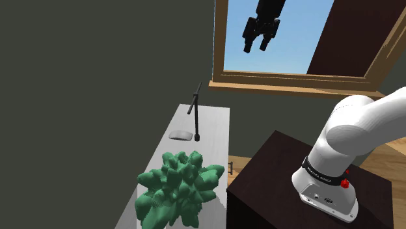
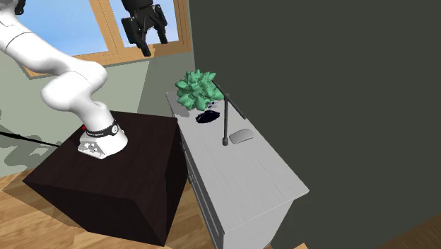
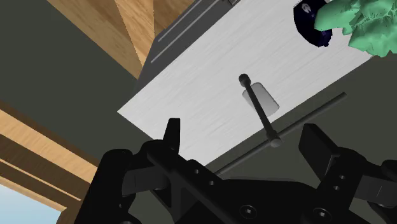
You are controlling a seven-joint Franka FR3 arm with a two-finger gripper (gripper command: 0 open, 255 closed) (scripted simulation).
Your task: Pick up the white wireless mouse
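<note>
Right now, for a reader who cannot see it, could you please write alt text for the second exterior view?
A white robot arm on a dark box stand holds its open black gripper high before a window, well above a grey table. On it a pale mouse lies beside a thin black post, with a green plant at the far end.

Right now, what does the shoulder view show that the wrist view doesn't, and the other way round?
The shoulder view adds the white arm and its dark stand. The wrist view adds the dark blue pot under the green plant. Both share the pale grey mouse, the black pole standing beside it, the plant, the grey table and the open tool, raised well above the table.
</note>
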